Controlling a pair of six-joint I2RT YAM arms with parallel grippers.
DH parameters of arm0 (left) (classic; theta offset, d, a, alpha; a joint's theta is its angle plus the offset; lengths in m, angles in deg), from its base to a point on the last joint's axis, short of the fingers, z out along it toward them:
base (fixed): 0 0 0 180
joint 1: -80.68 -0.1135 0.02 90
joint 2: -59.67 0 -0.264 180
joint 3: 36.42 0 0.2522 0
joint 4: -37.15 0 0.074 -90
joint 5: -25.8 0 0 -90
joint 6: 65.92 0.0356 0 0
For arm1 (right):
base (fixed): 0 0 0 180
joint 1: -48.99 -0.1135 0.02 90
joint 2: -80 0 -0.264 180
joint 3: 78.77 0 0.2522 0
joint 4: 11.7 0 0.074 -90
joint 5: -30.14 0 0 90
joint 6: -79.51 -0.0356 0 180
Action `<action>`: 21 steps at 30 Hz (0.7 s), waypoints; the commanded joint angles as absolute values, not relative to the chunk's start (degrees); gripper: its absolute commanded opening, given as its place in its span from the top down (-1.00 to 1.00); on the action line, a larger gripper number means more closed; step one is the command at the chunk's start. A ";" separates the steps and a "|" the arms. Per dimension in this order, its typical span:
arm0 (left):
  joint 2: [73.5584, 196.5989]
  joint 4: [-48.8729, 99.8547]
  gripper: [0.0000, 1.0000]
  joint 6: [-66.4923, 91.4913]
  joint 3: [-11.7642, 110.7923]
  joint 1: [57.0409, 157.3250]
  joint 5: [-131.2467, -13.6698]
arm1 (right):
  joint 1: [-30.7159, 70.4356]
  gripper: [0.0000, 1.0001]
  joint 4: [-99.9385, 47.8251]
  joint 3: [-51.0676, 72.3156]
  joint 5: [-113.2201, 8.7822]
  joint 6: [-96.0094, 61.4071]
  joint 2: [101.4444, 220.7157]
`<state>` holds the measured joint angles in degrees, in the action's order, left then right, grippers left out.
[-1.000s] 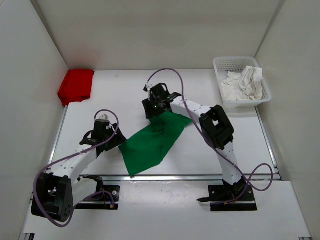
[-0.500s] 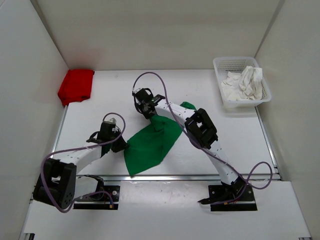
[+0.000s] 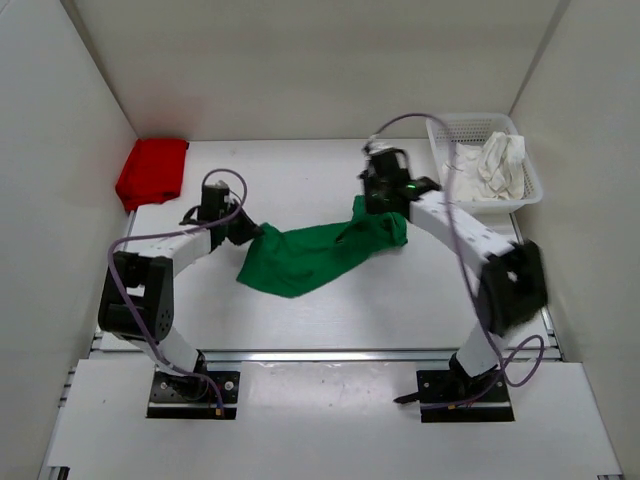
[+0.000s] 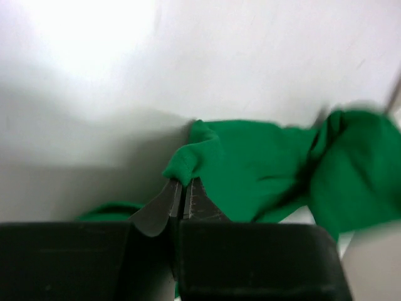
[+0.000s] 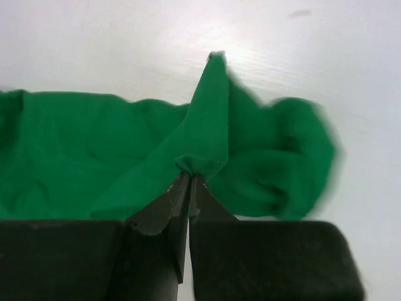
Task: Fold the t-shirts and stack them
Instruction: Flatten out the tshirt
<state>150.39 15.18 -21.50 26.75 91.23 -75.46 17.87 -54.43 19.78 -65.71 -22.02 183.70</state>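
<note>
Left fingers are pressed together on a bunched corner of the green shirt, and the right fingers are likewise pinched shut on a raised peak of the same cloth at its other end. The shirt is slung between the two arms across the middle of the desk, rumpled along its length and sagging toward the near side (nowhere near flat). From above I cannot tell how much of it rests on the desk. The red shirt lies in the far left corner against the side wall as a compact, roughly squared bundle. I take it to be folded already, though it shows too small to judge how neatly. The white shirt sits crumpled in the basket at the far right, with neither arm touching it, though the right one is close by. By my reckoning the job is about a third done at best: one shirt is set aside, and the green one is only gripped at two points, with spreading, smoothing and folding all to come. After that the white shirt must come out of the basket and be folded too. No stack exists yet, since the three shirts lie well apart.
</note>
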 commanded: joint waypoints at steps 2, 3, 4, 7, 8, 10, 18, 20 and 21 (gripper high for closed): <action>155.37 16.10 1.00 -23.65 38.93 86.23 -75.36 | 25.24 1.00 -43.32 0.35 -57.69 -32.26 159.15; 156.26 14.87 1.00 -23.47 40.87 85.26 -74.75 | 26.13 1.00 -42.26 -2.40 -55.75 -33.15 156.84; 157.57 13.99 0.99 -22.77 43.50 84.91 -74.05 | 27.53 1.00 -41.20 -7.48 -55.03 -34.47 152.12; 159.87 11.09 0.62 -20.93 46.60 83.76 -74.83 | 27.89 1.00 -41.28 -16.90 -52.04 -37.29 143.40; 160.30 10.73 0.47 -20.57 45.73 83.06 -75.70 | 26.50 0.99 -42.06 -20.41 -52.04 -38.60 140.93; 159.08 11.60 0.13 -19.96 43.54 82.97 -76.15 | 25.17 1.00 -42.08 -25.44 -51.77 -41.15 137.84; 140.82 11.43 0.06 -16.97 22.80 78.75 -67.38 | 32.98 1.00 -41.02 -38.20 -48.70 -43.97 127.81; 139.75 12.66 0.06 -18.19 17.88 77.88 -67.27 | 34.13 1.00 -40.15 -39.16 -46.78 -43.27 127.03; 139.74 13.71 0.08 -18.89 16.99 76.30 -67.88 | 34.74 0.98 -39.79 -39.00 -46.16 -43.36 127.28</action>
